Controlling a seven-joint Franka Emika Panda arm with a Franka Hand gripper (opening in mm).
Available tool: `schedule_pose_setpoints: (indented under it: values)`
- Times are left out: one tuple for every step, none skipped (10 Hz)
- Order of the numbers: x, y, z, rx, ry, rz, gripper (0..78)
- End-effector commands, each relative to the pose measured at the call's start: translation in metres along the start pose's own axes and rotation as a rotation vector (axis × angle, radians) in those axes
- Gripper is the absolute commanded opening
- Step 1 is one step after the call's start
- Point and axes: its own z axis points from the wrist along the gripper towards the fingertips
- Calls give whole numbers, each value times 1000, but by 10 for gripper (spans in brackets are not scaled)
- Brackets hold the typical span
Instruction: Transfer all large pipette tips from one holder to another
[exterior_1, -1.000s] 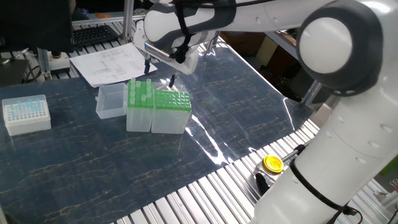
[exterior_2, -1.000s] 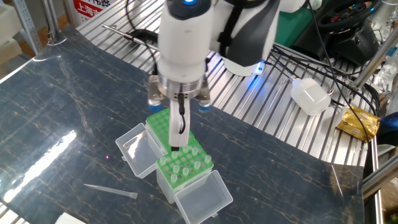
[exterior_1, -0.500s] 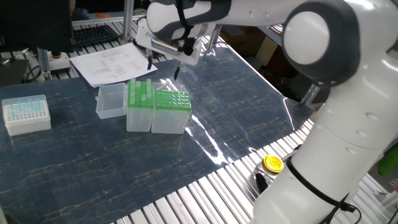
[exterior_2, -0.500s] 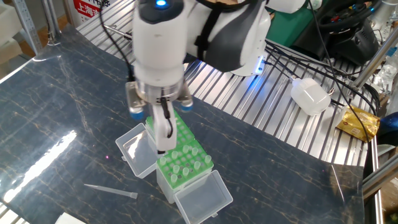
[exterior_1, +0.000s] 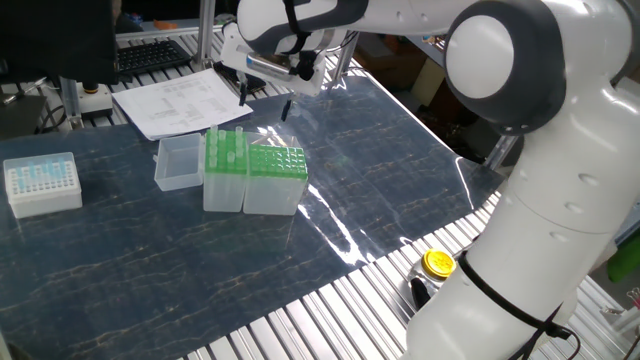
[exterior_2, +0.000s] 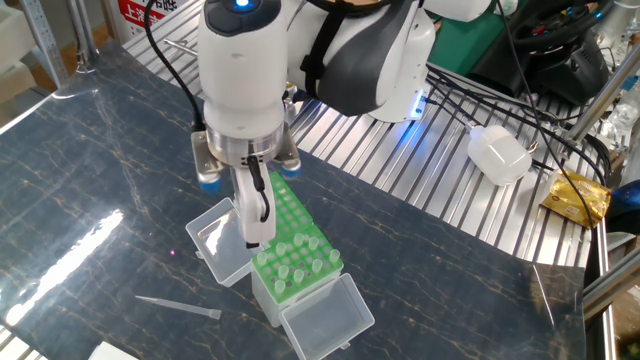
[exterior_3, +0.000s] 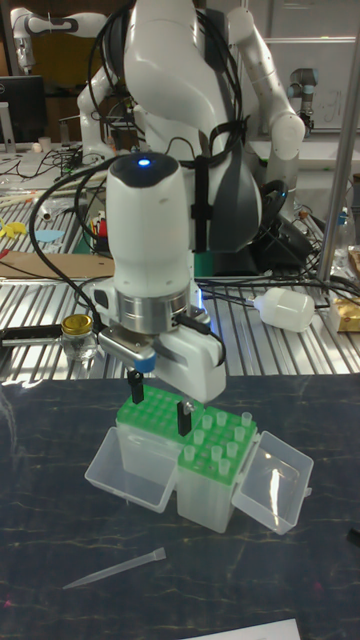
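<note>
While most of the tips (exterior_3: 222, 437) stand upright in the tall box (exterior_3: 213, 478), whitish translucent cones poking above its bright green rack, I see one more tip (exterior_3: 113, 568) lying loose on the dark marbled tabletop (exterior_2: 90, 180), well apart from the boxes. It is a long, thin, tapering straw shape. The wide box (exterior_3: 145, 440) touches the tall one side by side; its flat green top is a grid of round holes, and I cannot tell whether any tips remain in it. Both boxes have cloudy plastic walls, and clear hinged lids (exterior_3: 276, 481) hang open on their outer sides.

My gripper (exterior_3: 159, 396) hovers above the wide box, its two black fingers (exterior_3: 184, 415) spread apart with nothing between them.

Farther along the table in one fixed view sit a white box (exterior_1: 42, 184) with pale-blue tips and some paper sheets (exterior_1: 178, 102). A yellow-lidded jar (exterior_1: 438, 264) rests on the ribbed metal edge.
</note>
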Motion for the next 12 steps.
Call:
schedule_pose_setpoints:
  values:
    - [-3,0,-3,3,-7,24,774]
    - [-3,0,-3,9,4,22,774]
    - [-3,0,-3,14,12,9,774]
    - [-3,0,-3,28,38,10,774]
    - [-3,0,-3,14,59,-4,774]
    - [-3,0,-3,12,61,-4,774]
    - [-3,0,-3,-28,99,-12,774]
    - [-3,0,-3,-42,113,-52,774]
    - [-3,0,-3,-36,109,-46,774]
    - [-3,0,-3,-19,94,-37,774]
    - [-8,3,0,-2,79,-27,774]
    - [-10,4,1,2,75,-23,774]
